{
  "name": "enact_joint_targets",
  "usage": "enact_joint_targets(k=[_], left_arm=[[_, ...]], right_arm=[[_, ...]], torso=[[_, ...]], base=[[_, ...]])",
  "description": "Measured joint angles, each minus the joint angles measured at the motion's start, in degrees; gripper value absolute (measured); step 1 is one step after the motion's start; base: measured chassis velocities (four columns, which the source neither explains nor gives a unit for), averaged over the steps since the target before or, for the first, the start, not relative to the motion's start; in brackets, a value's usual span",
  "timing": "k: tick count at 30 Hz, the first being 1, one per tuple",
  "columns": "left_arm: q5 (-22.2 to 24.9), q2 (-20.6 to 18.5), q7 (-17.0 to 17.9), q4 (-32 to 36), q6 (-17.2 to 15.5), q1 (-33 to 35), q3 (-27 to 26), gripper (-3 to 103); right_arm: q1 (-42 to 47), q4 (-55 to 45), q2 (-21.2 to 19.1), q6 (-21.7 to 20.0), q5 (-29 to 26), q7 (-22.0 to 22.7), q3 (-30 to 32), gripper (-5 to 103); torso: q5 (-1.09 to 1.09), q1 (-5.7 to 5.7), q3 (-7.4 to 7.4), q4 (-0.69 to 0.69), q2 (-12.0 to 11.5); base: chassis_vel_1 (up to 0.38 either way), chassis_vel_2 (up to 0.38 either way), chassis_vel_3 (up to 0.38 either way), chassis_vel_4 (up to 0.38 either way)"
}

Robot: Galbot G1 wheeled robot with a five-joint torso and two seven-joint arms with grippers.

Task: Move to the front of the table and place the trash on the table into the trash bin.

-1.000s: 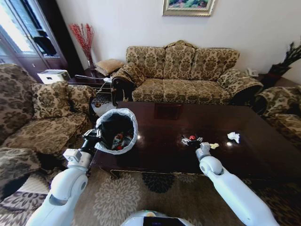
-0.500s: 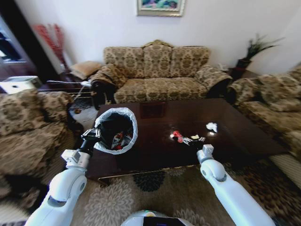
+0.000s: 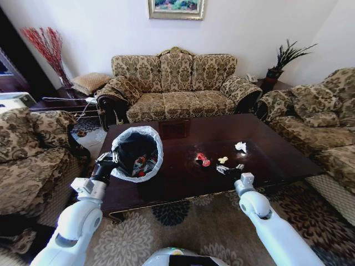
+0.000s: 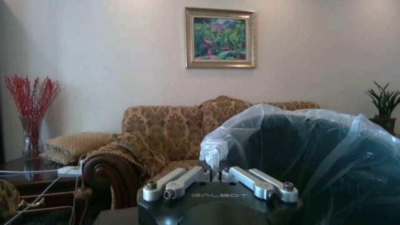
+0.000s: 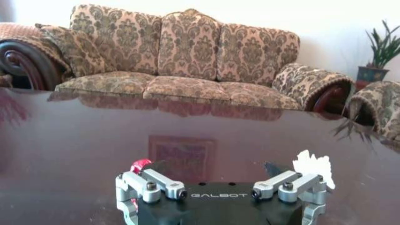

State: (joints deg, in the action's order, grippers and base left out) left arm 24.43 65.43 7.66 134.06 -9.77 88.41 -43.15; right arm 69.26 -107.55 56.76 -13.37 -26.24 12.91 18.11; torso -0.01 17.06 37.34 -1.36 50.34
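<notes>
Now the trash bin point(image 3: 137, 153) is tilted, its lined mouth facing the head camera, held up at the left end of the table point(image 3: 277, 149). The left hand point(image 3: 105, 164) is pinched together on the bin's plastic rim. Trash point(image 3: 203, 159) lies scattered mid-table. The right hand point(image 3: 237, 172) hovers spread wide just beside it, touching nothing. "GALBOT" reads on both wrists.

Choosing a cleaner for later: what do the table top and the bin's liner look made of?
The table looks like dark polished wood, glossy enough to mirror the sofa. The trash bin liner looks like thin translucent plastic film, wrinkled over the rim; the left pincer holds it.
</notes>
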Motion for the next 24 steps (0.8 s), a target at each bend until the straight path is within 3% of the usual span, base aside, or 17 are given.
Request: enact_joint_targets(k=[11,15,20,22,24], left_arm=[[-0.79,-0.58,-0.09,-0.32,0.30,-1.00,1.75,4],[-1.89,-0.76,0.21,-1.46,0.16,-0.69,1.41,4],[-1.84,-1.34,0.64,-2.44,0.16,-1.38,1.38,4],[-1.61,-1.65,0.54,-2.95,0.16,-1.80,1.73,4],[-1.56,-1.67,0.49,-2.97,0.16,-1.81,1.73,4]], right_arm=[[-6.71,7.52,0.20,4.88,-0.27,-3.82,-7.00,100],[-9.95,11.41,2.25,7.48,-1.08,-7.39,-10.59,100],[-12.68,14.09,4.14,7.68,-2.24,-7.35,-13.77,100],[-14.93,17.34,5.85,7.46,-2.51,-6.64,-15.15,100],[-15.52,18.47,6.39,7.40,-2.58,-6.52,-15.40,100]], torso=[[0.04,0.02,0.01,0.04,0.00],[-0.06,0.01,0.01,-0.05,0.00],[-0.01,0.00,0.00,-0.07,0.00],[-0.02,0.00,0.01,0.02,0.00],[0.00,0.01,0.01,0.01,0.00]], base=[[-0.156,-0.156,0.124,0.132],[0.010,0.014,-0.006,-0.002],[0.059,0.047,-0.010,0.006],[0.000,0.000,0.000,0.000],[0.000,0.000,0.000,0.000]])
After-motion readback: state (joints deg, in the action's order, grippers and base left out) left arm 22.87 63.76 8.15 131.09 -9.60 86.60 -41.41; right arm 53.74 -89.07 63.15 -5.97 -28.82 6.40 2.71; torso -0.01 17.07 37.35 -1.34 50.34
